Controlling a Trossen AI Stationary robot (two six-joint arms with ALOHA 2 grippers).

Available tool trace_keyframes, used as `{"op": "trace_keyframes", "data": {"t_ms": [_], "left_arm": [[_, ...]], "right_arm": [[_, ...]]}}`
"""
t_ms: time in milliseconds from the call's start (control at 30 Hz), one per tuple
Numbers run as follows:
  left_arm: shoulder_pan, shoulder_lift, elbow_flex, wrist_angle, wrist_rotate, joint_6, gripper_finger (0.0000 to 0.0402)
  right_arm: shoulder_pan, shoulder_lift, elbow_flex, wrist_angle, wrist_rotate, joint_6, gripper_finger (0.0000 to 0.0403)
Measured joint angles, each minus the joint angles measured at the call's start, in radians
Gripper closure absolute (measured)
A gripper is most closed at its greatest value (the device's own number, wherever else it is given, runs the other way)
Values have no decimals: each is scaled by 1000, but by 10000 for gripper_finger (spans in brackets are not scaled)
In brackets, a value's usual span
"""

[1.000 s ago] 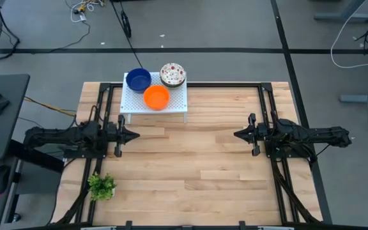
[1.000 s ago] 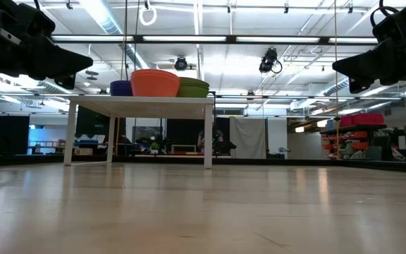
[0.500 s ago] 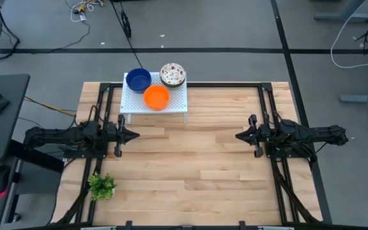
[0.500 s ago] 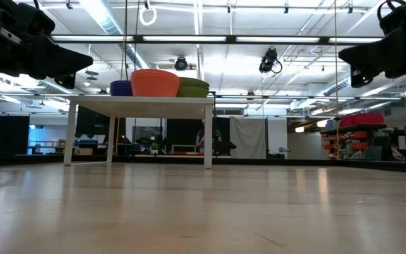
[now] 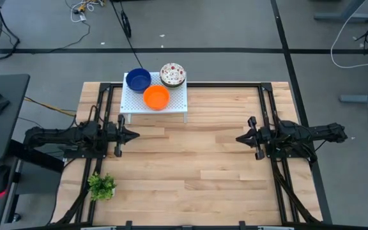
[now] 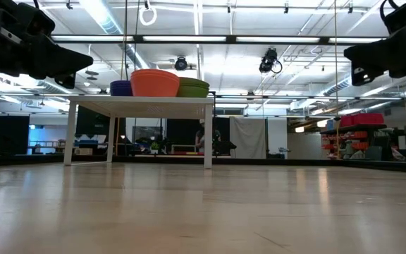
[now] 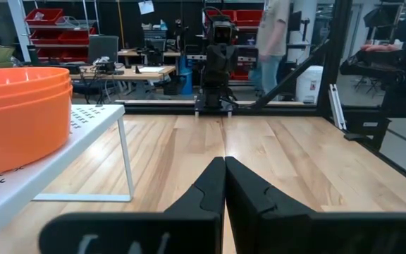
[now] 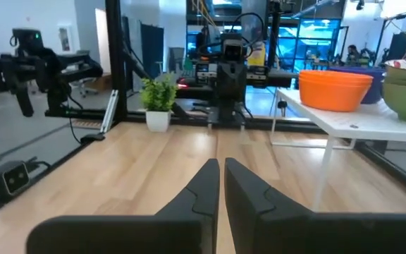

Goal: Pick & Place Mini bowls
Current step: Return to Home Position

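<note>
sitting on rack, mini bowls, well apart from both jaws

No writing, number or brand can be read in any view. In the left wrist view, a white sheet hangs in the room behind the table, too small to make out. The pale strokes on the housing of the left gripper are too blurred to tell as letters. The rack top shows only small cross-shaped marks, not text.
</note>
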Motion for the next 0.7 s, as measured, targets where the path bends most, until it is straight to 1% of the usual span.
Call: {"op": "trace_keyframes", "data": {"t_ms": [167, 700], "left_arm": [[0, 0, 0, 0, 0, 0, 385], [0, 0, 0, 0, 0, 0, 385]], "right_arm": [[-7, 0, 0, 1, 0, 71, 376], [-7, 8, 0, 1, 0, 66, 376]]}}
